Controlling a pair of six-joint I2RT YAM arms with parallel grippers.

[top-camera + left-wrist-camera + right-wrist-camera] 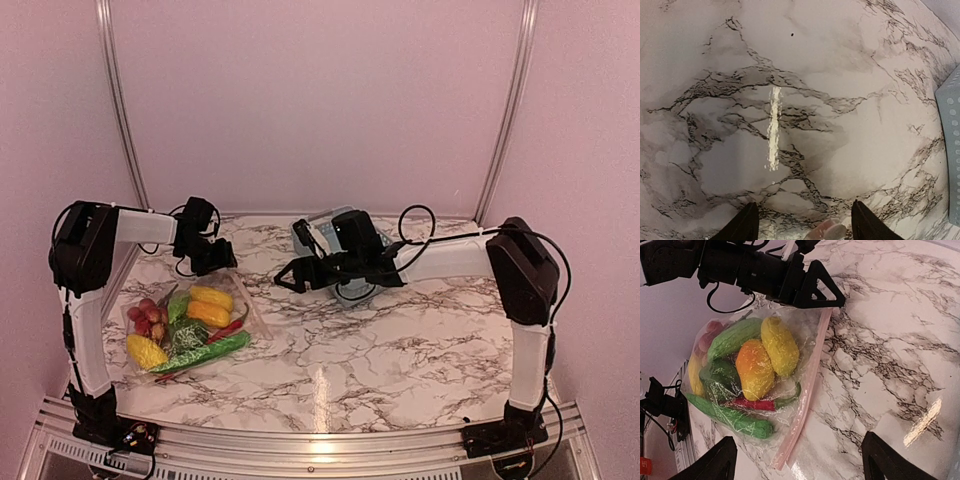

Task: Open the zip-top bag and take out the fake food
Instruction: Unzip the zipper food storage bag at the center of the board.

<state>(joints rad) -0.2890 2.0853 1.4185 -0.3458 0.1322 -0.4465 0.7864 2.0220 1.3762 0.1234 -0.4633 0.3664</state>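
Two pincers I read as spread and empty: left pincer (805, 204) at the far corner of the bag (792, 387), right pincer (799, 437) well apart from bag and food (762, 360).

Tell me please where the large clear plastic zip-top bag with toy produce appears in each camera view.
Top external: the large clear plastic zip-top bag lies at lower left.
Left wrist: only a pinkish sliver at the bottom edge, likely its zip strip.
Right wrist: left of centre, zip strip on its right side.
Shared landmark: the black left gripper, at the bag's far edge.
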